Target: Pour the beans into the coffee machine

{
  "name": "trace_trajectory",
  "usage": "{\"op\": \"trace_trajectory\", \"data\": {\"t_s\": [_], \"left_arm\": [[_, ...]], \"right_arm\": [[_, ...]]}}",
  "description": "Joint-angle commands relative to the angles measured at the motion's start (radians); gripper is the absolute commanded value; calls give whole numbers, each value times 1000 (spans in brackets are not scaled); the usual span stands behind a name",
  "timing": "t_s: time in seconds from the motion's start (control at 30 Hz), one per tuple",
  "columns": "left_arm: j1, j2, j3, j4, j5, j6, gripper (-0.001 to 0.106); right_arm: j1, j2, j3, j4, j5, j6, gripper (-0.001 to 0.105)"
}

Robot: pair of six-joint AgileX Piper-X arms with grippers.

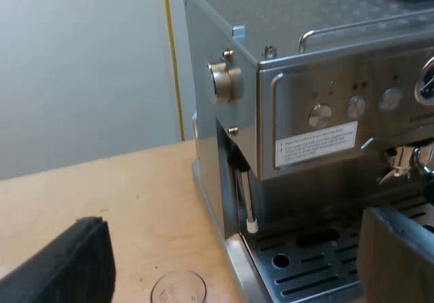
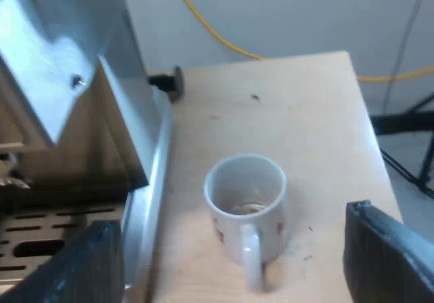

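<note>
Right wrist view: mug, brownish residue.

Room notes: we are logging a pale, plain wall standing behind a light wooden worktop. A yellow cable is running straight down the wall to the worktop's far edge. From the right wrist view we are seeing the yellow cable curving down across the wall and trailing off along the worktop's edge. Past the worktop's side edge a grey floor is showing, and a dark bar is lying across it. Light is falling soft and even. Small dark specks are marking the wood.
</note>
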Motion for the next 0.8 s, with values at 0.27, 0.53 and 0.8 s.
{"op": "trace_trajectory", "data": {"t_s": [0.27, 0.53, 0.8], "left_arm": [[-3, -114, -7, 39, 5, -10, 76], [-3, -221, -7, 58, 5, -10, 76], [-3, -331, -7, 159, 5, -10, 76]], "right_arm": [[-23, -79, -14, -1, 13, -17, 69], [-23, -253, -14, 56, 77, -25, 69], [-23, -392, -14, 121, 77, -25, 69]]}}
